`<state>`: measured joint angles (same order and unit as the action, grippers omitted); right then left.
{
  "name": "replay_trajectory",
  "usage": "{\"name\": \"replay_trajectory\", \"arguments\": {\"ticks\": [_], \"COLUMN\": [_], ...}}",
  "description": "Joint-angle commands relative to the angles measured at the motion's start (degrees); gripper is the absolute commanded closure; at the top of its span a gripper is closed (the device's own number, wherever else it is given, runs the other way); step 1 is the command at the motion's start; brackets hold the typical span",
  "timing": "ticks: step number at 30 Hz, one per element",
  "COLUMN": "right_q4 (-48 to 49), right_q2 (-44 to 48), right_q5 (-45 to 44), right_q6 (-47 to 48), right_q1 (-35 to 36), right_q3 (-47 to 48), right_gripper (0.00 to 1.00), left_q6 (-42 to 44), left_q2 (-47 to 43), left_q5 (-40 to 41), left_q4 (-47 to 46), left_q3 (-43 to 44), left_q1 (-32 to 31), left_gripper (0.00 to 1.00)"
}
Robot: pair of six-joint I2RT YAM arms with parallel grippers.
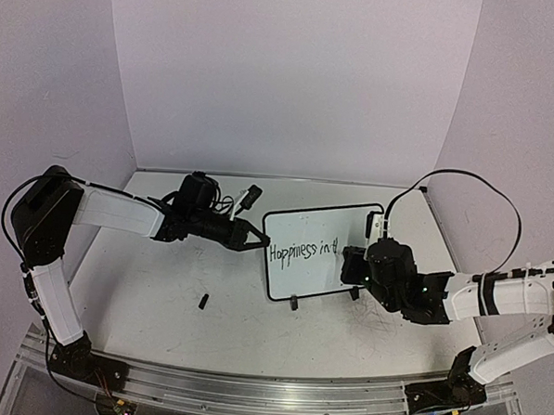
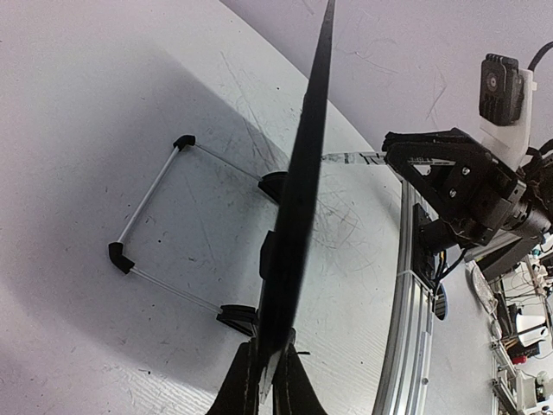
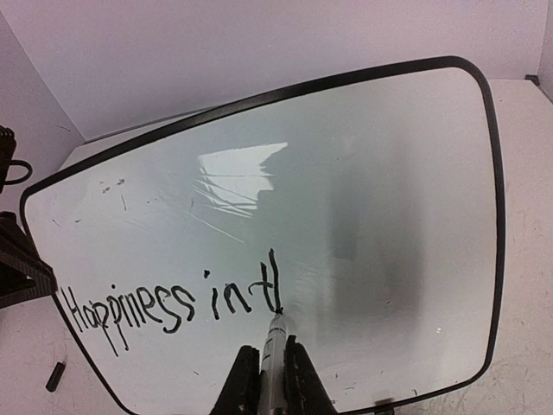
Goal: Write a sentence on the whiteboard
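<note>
The whiteboard (image 1: pixel 322 227) stands upright mid-table on its two black feet. The sentence (image 1: pixel 301 252) reads "Happiness in t" plus one tall stroke. My left gripper (image 1: pixel 257 241) is shut on the board's left edge; the left wrist view shows the board (image 2: pixel 304 173) edge-on between that gripper's (image 2: pixel 268 385) fingers. My right gripper (image 3: pixel 270 385) is shut on a white marker (image 3: pixel 275 350), whose tip touches the board (image 3: pixel 380 199) at the foot of the last stroke of the sentence (image 3: pixel 164 307). In the top view the right gripper (image 1: pixel 351 265) sits just right of the writing.
A small black marker cap (image 1: pixel 203 302) lies on the table left of the board, also low left in the right wrist view as a cap (image 3: pixel 56 376). A wire stand (image 2: pixel 147 207) props the board from behind. An aluminium rail (image 1: pixel 249 389) runs along the near edge.
</note>
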<state>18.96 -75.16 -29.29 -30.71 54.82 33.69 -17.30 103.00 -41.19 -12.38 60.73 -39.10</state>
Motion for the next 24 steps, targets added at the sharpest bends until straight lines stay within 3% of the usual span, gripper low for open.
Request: {"name": "replay_trajectory", "arguments": {"ticks": [1,24], "right_q4": [-0.82,1.35], "right_q2": [0.01,-0.45], "right_q5": [-1.9,-4.53], "right_q6": [0.23,3.92], "right_q1": [0.13,-0.86], "right_q3": [0.85,3.91], "right_gripper": [1.0,1.0], "left_q6": [0.16,0.34], "left_q2": [-1.49,-1.89], "left_q5": [-0.56,-0.52], "left_q4": [3.59,3.66], "left_q3": [1.24,1.26], "left_q1": [-1.43,-1.43], "left_gripper": [1.0,1.0]}}
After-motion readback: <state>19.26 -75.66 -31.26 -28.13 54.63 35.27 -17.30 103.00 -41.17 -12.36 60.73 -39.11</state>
